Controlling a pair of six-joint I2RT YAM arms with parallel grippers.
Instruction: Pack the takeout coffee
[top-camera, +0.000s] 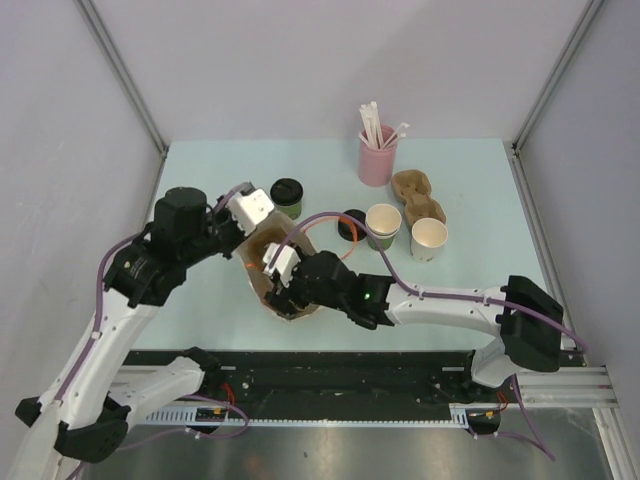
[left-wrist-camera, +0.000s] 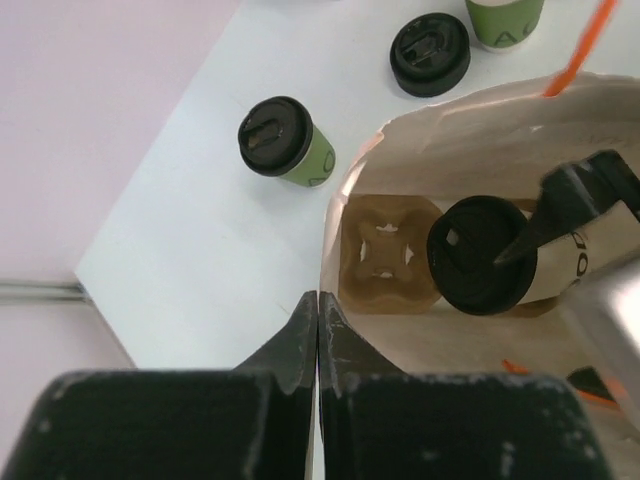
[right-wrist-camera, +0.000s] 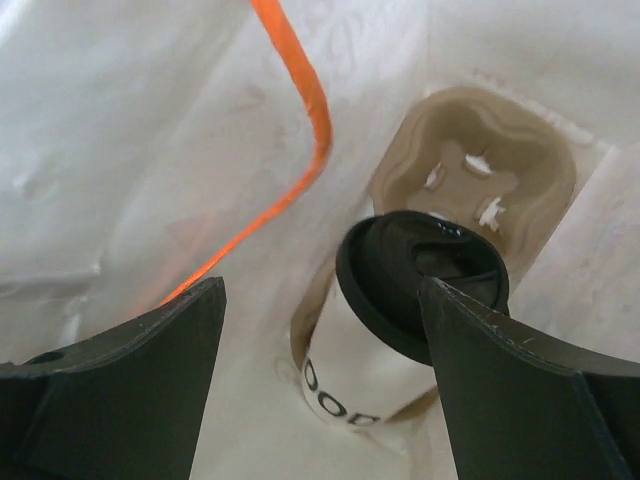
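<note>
Right gripper (right-wrist-camera: 322, 295) is down inside the bag (left-wrist-camera: 480, 130), jaws spread wide, nothing pinched. White cup (right-wrist-camera: 350, 370) sits right under it in the carrier (right-wrist-camera: 480, 170), lid (right-wrist-camera: 400, 270) against one finger; the cup looks a bit tilted. Left gripper (left-wrist-camera: 318, 300) has its fingers pressed together, seemingly on the bag's near rim, holding the mouth open. Green cup (left-wrist-camera: 290, 145) stands outside, beyond the left gripper's tips, just beside the bag. My take: lift the right one straight up, no sideways drift, or that finger drags the lid and tips the cup. Left shouldn't release the rim until the green cup is in.
</note>
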